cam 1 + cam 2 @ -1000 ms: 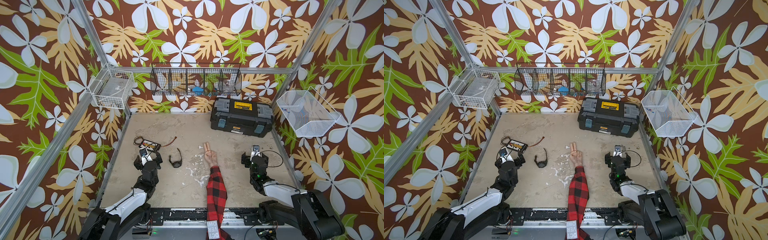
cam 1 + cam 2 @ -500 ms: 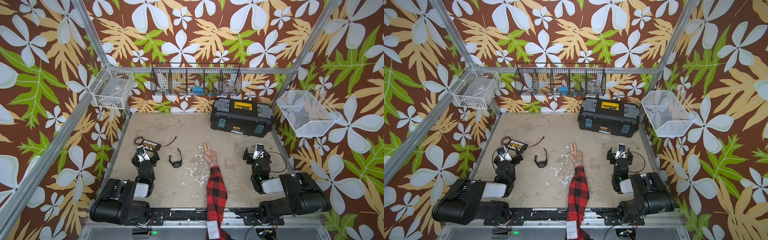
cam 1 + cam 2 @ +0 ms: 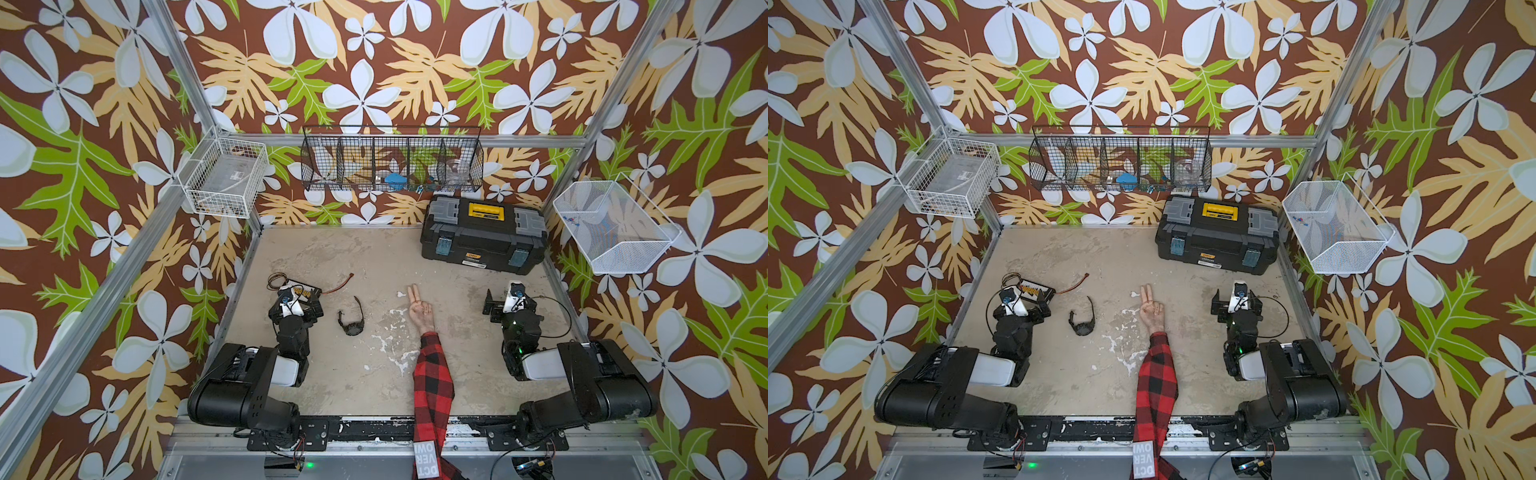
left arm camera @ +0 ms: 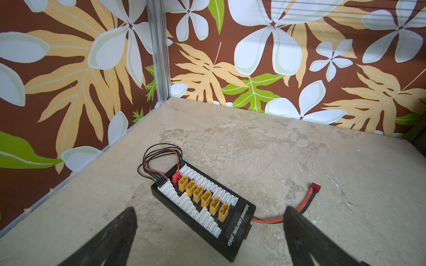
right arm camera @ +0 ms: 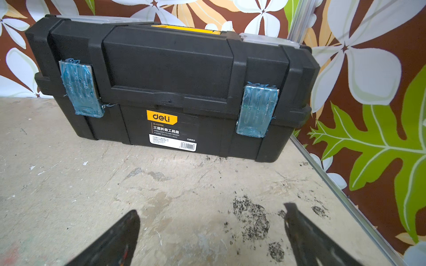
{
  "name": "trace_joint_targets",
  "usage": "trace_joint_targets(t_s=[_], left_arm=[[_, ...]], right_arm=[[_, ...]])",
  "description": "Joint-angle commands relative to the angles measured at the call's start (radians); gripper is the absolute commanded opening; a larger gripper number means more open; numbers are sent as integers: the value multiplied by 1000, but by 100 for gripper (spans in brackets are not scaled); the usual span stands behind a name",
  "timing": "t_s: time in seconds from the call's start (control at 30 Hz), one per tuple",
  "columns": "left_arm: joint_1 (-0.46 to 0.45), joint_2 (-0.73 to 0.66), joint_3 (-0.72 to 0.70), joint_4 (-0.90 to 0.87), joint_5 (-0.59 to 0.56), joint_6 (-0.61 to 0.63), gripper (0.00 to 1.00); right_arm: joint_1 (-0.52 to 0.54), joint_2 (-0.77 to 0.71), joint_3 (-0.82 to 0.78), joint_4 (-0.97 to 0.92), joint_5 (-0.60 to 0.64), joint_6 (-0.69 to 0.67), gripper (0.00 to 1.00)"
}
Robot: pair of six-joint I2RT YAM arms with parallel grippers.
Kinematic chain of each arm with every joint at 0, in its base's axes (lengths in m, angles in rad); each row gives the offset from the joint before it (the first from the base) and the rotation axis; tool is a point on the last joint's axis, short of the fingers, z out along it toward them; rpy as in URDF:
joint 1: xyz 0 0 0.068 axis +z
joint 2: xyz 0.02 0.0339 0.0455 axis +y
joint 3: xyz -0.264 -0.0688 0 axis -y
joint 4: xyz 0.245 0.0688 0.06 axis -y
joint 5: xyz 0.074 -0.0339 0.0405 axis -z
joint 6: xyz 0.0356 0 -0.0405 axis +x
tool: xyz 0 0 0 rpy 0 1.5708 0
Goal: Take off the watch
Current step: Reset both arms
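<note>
Item under inspection: the watch [image 3: 352, 322], all black, lies on the bare table [image 3: 353, 257] in both top views [image 3: 1082, 318]. It is off the wrist and touches neither arm.

Position relative to tools: the watch sits just beside the left gripper [image 3: 296, 305], on that gripper's inboard side, between it and the person's hand [image 3: 420, 311]. The right gripper [image 3: 509, 301] stands well apart from the watch, on the far side of the hand.

Strap: it looks unfastened, with one end curving toward the back wall. The top views are too coarse to confirm the buckle.

Left gripper [image 4: 209, 210]: jaws spread wide and holding nothing. It points toward the balance charging board [image 4: 202, 202], which lies on the table ahead of its fingertips, with a red-plug lead [image 4: 314, 187] trailing from one end.

Right gripper [image 5: 212, 210]: jaws equally wide and empty, above stained table surface and facing the front of the black Deli toolbox [image 5: 173, 92], whose two latches are closed.

Hand: it rests on the table with two fingers extended. The forearm is in a red-and-black plaid sleeve [image 3: 432, 374].
</note>
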Motion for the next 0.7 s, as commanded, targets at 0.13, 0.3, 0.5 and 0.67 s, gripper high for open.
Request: trace_joint_targets(t_s=[0.13, 0.3, 0.5, 0.67], left_arm=[[2, -4, -3, 41, 11, -4, 100], [3, -5, -2, 41, 10, -4, 100], [2, 3, 5, 32, 12, -4, 100], [2, -4, 1, 33, 12, -4, 100]], right_arm=[[1, -3, -4, 23, -8, 3, 100], [1, -4, -5, 21, -8, 3, 100], [1, -4, -4, 21, -8, 2, 100], [1, -4, -5, 21, -8, 2, 100]])
